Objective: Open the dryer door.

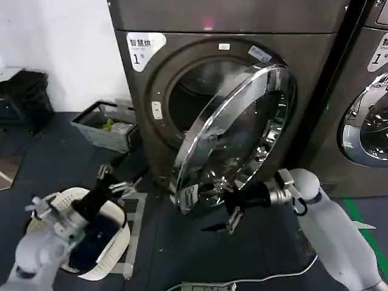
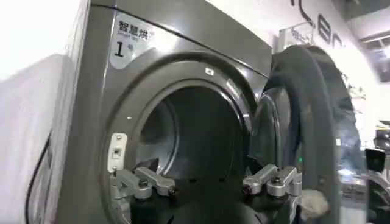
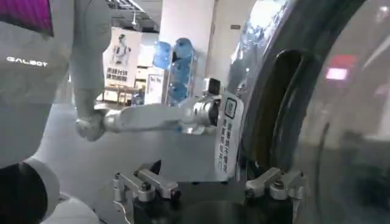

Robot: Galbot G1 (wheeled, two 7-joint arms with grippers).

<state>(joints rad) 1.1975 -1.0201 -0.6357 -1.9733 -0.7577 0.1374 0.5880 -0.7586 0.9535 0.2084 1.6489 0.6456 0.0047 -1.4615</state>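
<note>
The dryer door (image 1: 236, 133), a chrome ring around dark glass, stands swung partly out from the grey dryer (image 1: 145, 121), and the dark drum opening (image 1: 194, 97) shows behind it. My right gripper (image 1: 225, 213) is open at the door's lower edge. In the right wrist view the door's rim (image 3: 286, 109) and its white label (image 3: 228, 137) stand just past my right gripper (image 3: 207, 185). My left gripper (image 1: 118, 180) is open and hangs low at the left, apart from the door. The left wrist view looks past my left gripper (image 2: 208, 185) into the drum (image 2: 195, 134), with the door (image 2: 304, 122) edge-on.
A white laundry basket (image 1: 118, 245) with dark clothes sits on the floor under my left arm. Left of the dryer stands a grey bin (image 1: 91, 130), with a black bag (image 1: 24, 97) farther left. A second grey machine (image 1: 370, 109) stands at the right. A cable (image 1: 242, 282) lies on the floor.
</note>
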